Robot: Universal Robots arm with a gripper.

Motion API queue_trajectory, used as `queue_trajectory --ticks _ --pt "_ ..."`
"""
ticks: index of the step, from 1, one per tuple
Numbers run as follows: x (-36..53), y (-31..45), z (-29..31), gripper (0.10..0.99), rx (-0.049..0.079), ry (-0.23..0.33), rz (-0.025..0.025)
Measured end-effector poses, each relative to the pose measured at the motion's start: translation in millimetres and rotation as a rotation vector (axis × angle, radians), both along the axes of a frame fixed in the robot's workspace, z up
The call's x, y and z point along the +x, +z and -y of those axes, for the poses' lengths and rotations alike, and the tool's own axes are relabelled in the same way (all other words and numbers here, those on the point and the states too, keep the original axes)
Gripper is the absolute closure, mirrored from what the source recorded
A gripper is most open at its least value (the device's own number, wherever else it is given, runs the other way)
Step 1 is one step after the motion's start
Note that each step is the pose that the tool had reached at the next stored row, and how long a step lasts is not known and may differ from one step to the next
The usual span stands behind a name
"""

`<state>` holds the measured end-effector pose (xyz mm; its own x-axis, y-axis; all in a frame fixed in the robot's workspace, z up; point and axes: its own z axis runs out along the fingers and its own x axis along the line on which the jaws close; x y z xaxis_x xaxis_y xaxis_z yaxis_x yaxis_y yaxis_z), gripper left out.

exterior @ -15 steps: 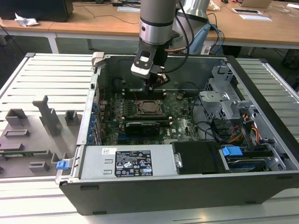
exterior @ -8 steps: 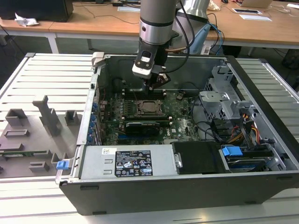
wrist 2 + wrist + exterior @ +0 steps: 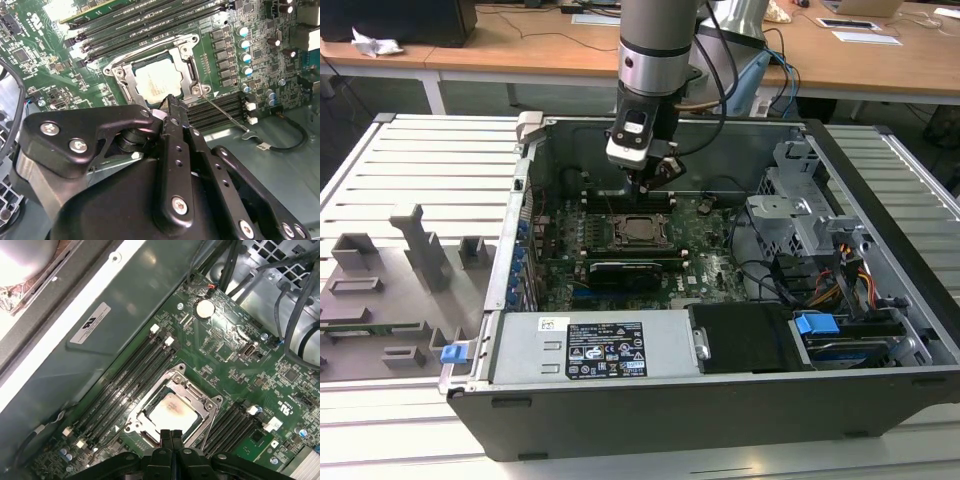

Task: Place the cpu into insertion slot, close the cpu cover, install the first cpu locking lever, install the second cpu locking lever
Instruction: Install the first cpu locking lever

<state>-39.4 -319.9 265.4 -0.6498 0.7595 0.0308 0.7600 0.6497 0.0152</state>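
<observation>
Contact between the two jaws is seen in both wrist views: the gripper [image 3: 170, 432] has them pressed together, tip to tip, with nothing clamped between. It is held just over one edge of the cpu cover [image 3: 197, 396]; whether the tips touch the metal cannot be told. The cpu [image 3: 170, 410] is seated flat in the insertion slot [image 3: 149, 413], and its pale metal top is shown through the square window of the cover, which is lowered over it.

In the second wrist view a thin wire locking lever [image 3: 225, 114] is seen running out from one corner of the cover, slantwise across the black memory slots [image 3: 220, 102]. Its hooked end is placed near the grey case floor, not tucked along the socket's side.

In the exterior view the arm [image 3: 655, 50] is lowered from above into an open computer case [image 3: 670, 420], which is laid on its side on a slatted grey worktop [image 3: 430, 150]. The socket is found near the middle of the green board [image 3: 710, 250]. Grey holders [image 3: 420, 250] are set on the worktop at the exterior view's left.
</observation>
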Motion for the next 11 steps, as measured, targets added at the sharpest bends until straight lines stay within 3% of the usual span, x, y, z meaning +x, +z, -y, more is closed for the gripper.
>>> queue_trajectory --ticks 5,11 --pt "0.0 0.0 0.0 0.98 0.0 0.019 -0.0001" --pt "0.0 0.0 0.0 0.98 0.0 0.105 0.0"
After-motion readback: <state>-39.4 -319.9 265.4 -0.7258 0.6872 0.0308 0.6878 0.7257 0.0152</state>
